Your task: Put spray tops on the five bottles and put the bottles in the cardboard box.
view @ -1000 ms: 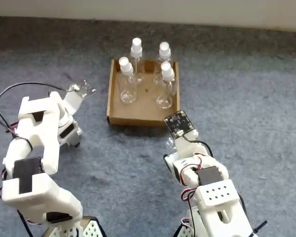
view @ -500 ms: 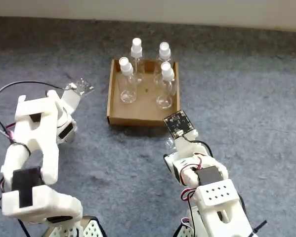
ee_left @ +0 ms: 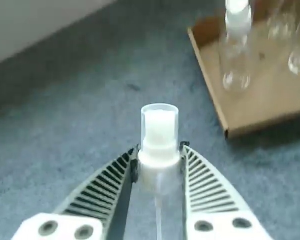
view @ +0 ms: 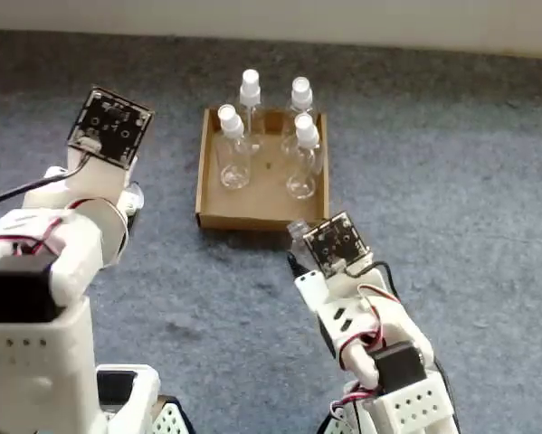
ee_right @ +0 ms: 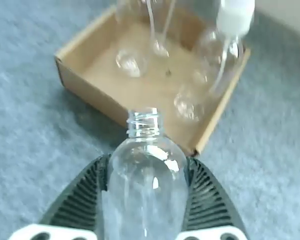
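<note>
The right jaws are closed round the belly of a clear, empty plastic bottle with a bare threaded neck (ee_right: 147, 182). Both ribbed black pads press on its sides, and the neck points away from the wrist toward the shallow brown cardboard box (view: 201, 210). In the high view this bottle lies just off the box's near right corner. Whether it rests on the grey carpet (view: 451, 181) or hangs above it I cannot tell

The left jaws are drawn in onto a white plastic spray top with a thin clear dip tube (ee_left: 160, 137). They pinch its collar from both sides, with the cap end outward and the tube running back between them. It is held to the left of the box, well apart from the open bottle

Four clear bottles with white spray tops (view: 230, 149) stand upright in the far and middle part of the box, and a strip of floor along its near wall is bare

The open bottle looks light, thin-walled and smooth. A hard squeeze would likely dent it, and a loose one could let it turn when the top is twisted on. The widest part of the belly seems the right place to hold it, as that leaves the neck free. The spray top looks small and stiff, and its collar is the sound grip. The slender tube is probably the bendy, easily kinked part, and it must enter the narrow neck first
</note>
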Controlling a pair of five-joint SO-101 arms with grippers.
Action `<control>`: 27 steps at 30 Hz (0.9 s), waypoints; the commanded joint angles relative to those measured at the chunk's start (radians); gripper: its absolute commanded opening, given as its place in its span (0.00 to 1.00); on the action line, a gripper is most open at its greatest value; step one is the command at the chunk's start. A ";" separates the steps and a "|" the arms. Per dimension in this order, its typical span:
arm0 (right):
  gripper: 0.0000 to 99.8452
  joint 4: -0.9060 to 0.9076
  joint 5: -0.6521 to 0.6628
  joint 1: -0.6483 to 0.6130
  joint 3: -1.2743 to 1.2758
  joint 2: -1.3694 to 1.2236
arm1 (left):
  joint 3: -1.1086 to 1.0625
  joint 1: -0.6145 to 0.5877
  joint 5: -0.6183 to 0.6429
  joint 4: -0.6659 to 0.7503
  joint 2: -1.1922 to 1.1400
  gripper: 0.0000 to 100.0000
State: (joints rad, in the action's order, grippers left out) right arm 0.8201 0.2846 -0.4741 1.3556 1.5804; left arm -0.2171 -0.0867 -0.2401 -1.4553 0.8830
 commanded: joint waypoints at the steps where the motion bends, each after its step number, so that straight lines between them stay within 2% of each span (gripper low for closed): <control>1: 0.00 -0.077 -0.009 -0.137 -0.010 0.147 | 0.091 0.094 0.160 0.117 0.079 0.00; 4: 0.00 -0.196 -0.011 -0.205 -0.002 0.182 | 0.116 0.179 0.239 0.198 0.093 0.00; 7: 0.00 -0.145 -0.009 -0.259 0.033 0.191 | 0.117 0.278 0.296 0.284 0.096 0.00; 11: 0.00 -0.044 -0.009 -0.294 0.044 0.191 | 0.120 0.348 0.345 0.367 0.097 0.00; 14: 0.00 -0.027 -0.020 -0.291 0.042 0.193 | 0.120 0.383 0.387 0.407 0.097 0.00; 19: 0.00 -0.124 -0.241 -0.260 0.087 0.268 | 0.122 0.446 0.462 0.416 0.097 0.00; 27: 0.00 -0.407 -0.249 -0.130 0.229 0.259 | 0.122 0.460 0.491 0.480 0.097 0.00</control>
State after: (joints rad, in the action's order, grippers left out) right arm 0.5102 0.0483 -0.6536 1.5827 1.8259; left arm -0.1389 0.3552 0.2386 -1.0226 0.9689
